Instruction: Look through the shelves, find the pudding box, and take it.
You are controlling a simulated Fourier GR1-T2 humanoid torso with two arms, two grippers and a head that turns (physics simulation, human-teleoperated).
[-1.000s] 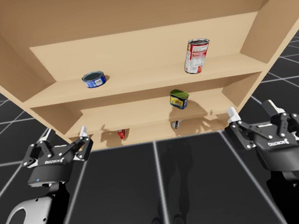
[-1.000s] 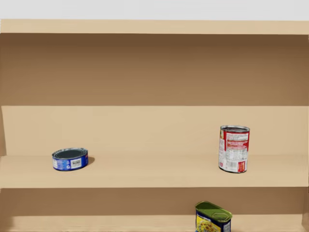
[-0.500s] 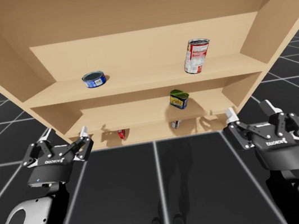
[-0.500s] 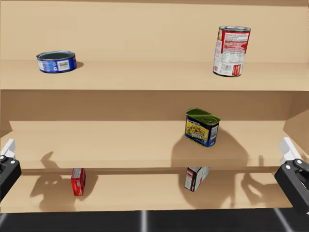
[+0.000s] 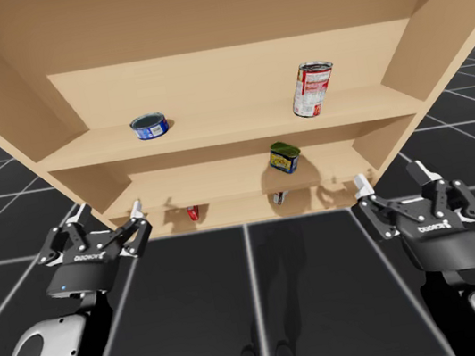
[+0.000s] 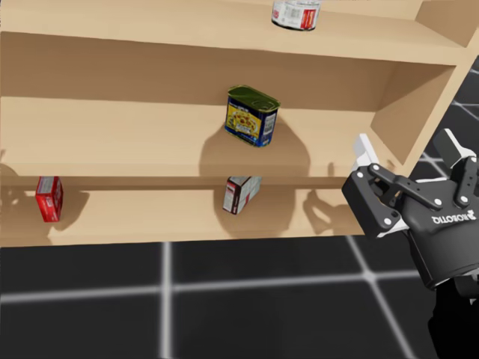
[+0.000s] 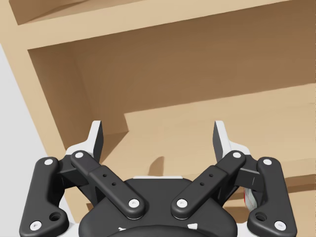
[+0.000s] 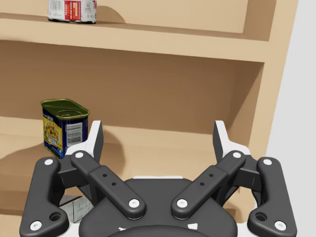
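On the bottom shelf lie two small boxes: a white and red box [image 6: 241, 193] [image 5: 278, 197] tilted on its side, and a red box [image 6: 49, 198] [image 5: 192, 212] further left. My right gripper [image 6: 406, 146] [image 5: 390, 176] hangs open in front of the shelf's right end, to the right of the white and red box and apart from it. In the right wrist view that box [image 8: 74, 207] peeks out beside my right gripper [image 8: 158, 136]. My left gripper [image 5: 108, 210] [image 7: 158, 136] stands open before the shelf's left end, empty.
A green-topped blue can [image 6: 251, 114] [image 8: 63, 126] stands on the middle shelf above the white and red box. A tall red can [image 5: 312, 88] and a flat blue can [image 5: 149, 126] sit on the top shelf. The shelf's side wall [image 6: 419, 97] stands close beside my right gripper.
My head has turned down and to the right, bringing the bottom shelf and my right gripper into view. In the high view my right gripper has shifted slightly left.
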